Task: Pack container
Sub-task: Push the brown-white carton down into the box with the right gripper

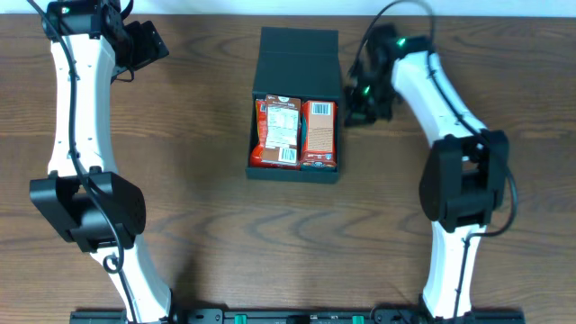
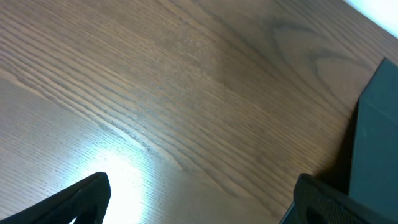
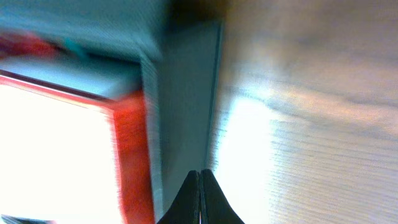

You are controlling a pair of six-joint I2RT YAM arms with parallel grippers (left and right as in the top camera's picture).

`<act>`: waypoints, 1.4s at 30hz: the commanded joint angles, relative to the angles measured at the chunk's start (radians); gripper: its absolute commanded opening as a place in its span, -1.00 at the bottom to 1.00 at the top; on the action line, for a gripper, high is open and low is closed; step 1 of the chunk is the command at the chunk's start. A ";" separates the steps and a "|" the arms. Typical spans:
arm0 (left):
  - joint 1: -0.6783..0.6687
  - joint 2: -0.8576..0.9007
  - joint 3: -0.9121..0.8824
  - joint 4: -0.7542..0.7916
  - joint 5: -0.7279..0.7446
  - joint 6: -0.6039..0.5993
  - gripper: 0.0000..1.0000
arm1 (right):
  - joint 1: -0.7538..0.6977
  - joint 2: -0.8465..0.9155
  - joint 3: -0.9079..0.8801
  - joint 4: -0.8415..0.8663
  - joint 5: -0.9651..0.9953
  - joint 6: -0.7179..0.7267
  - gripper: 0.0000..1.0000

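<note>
Brown wood-grain tabletop [image 1: 198, 135], glare patches in both wrist views. A dark teal-black matte square cardboard container [image 1: 293, 175] sits mid-table, with its flap lid [image 1: 299, 54] open and folded back on the far side. Three packs lie flat inside, filling the floor: an orange-red pouch under a brown pack with a white printed label [image 1: 279, 133] on the left and an orange-red carton [image 1: 318, 135] on the right. The print is too small to read.

Visibility: the right wrist view is heavily motion-blurred. Only a teal wall of the container [image 3: 180, 112] and a washed-out red-edged pack can be made out. The left wrist view cuts the container [image 2: 376, 124] off at the right edge, so only one corner shows.

Left gripper [image 1: 144, 43] is at the far left corner, well apart from the container. In its wrist view the left gripper [image 2: 199, 205] has its jaws spread wide, with nothing between them.

Right gripper [image 1: 358, 106] is just beside the container's right wall. In its wrist view the right gripper [image 3: 200, 199] has its fingertips pressed together and empty. Contact with the wall cannot be told.
</note>
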 commanded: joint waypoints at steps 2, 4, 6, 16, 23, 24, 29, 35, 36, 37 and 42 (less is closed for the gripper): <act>0.003 0.004 -0.028 0.014 0.000 0.023 0.91 | -0.002 -0.044 0.206 0.013 -0.098 -0.025 -0.96; 0.003 0.004 -0.039 0.019 0.000 0.023 0.90 | 0.029 -0.050 0.240 0.061 -0.219 -0.082 -0.97; 0.003 0.004 -0.050 0.023 0.000 0.023 0.91 | 0.052 -0.042 0.235 0.112 -0.391 -0.132 -0.97; 0.003 0.004 -0.059 0.050 0.000 0.023 0.90 | 0.130 0.069 0.005 0.368 -0.817 -0.118 -0.97; 0.003 0.004 -0.059 0.057 0.000 0.023 0.91 | 0.167 0.180 -0.006 0.364 -0.806 -0.090 -0.97; 0.003 0.004 -0.059 0.056 0.000 0.023 0.91 | 0.170 0.188 -0.006 0.359 -0.791 -0.080 -0.97; 0.003 0.004 -0.059 0.056 0.000 0.023 0.91 | 0.180 0.229 -0.006 0.337 -0.755 -0.057 -0.97; 0.003 0.004 -0.059 0.056 0.000 0.022 0.91 | 0.182 0.231 -0.006 0.290 -0.615 -0.043 -0.97; 0.003 0.004 -0.059 0.056 0.000 0.022 0.90 | 0.183 0.231 -0.006 0.279 -0.589 -0.042 -0.97; 0.003 0.004 -0.059 0.056 0.000 0.022 0.91 | 0.185 0.231 -0.006 0.267 -0.557 -0.042 -0.97; 0.003 0.004 -0.059 0.056 0.001 0.022 0.91 | 0.190 0.231 -0.006 0.243 -0.484 -0.034 -0.97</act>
